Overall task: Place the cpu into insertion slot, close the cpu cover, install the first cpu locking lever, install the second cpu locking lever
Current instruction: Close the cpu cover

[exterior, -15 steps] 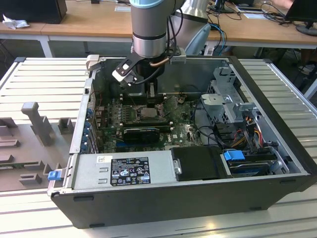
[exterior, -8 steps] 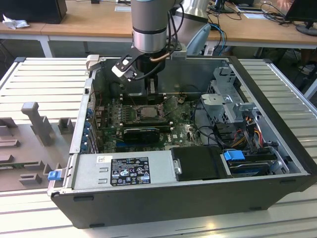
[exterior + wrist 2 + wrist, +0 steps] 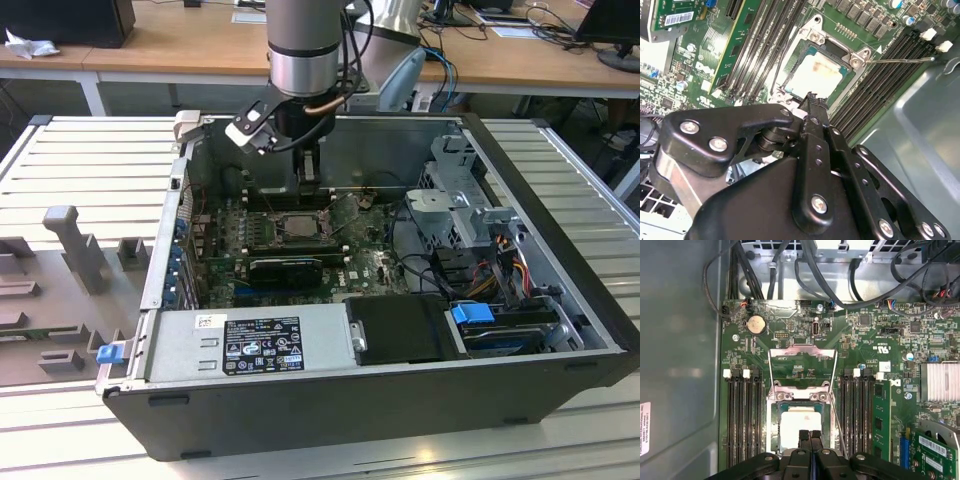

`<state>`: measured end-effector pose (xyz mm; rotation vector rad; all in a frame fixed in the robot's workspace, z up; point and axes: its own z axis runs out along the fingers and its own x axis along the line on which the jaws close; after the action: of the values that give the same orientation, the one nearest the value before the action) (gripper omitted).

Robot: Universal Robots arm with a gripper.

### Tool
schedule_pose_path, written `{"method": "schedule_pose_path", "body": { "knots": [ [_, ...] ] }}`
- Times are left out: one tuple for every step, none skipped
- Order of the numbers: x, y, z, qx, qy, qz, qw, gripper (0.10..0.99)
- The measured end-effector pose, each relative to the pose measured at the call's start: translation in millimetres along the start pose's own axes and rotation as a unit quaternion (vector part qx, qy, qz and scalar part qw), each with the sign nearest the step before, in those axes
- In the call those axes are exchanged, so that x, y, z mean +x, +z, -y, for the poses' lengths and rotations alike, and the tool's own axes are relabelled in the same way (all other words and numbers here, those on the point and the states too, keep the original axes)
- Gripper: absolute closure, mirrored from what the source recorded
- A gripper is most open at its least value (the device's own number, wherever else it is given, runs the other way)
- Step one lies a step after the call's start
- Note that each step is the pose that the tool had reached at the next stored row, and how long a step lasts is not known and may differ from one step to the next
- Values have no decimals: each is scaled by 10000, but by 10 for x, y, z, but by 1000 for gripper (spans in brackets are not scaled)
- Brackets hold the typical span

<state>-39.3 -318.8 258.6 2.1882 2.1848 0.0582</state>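
Arm [image 3: 305, 40] pokes straight down into the open case [image 3: 400, 410]; gripper [image 3: 810, 436] clenched, nothing visible between the tips, right above the one cpu [image 3: 800, 427] sitting in the insertion slot [image 3: 775, 412]; one cpu cover [image 3: 801, 350] flipped up; two levers, one [image 3: 900, 60] and another [image 3: 776, 75], both unlatched.

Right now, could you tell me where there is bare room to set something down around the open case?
Bare slatted table lies at the exterior view's right of the case, and at the left beyond the grey fixtures. Inside is crowded: the gripper over the cpu, cables by the drive cage.
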Motion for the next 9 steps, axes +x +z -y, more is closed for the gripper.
{"method": "schedule_pose_path", "body": {
  "knots": [
    [0,-2,-6,0,0,1,10000,980],
    [-1,-7,-11,1,0,2,10000,980],
    [-1,-13,-13,1,0,1,10000,980],
    [0,-26,-15,0,1,0,10000,980],
    [0,-38,-16,0,1,0,10000,980],
    [-1,-58,-17,0,0,1,10000,980],
    [-1,-69,-18,0,0,0,10000,980],
    [-1,-77,-19,0,0,0,10000,980],
    [-1,-83,-22,0,0,0,10000,980]
  ]
}}
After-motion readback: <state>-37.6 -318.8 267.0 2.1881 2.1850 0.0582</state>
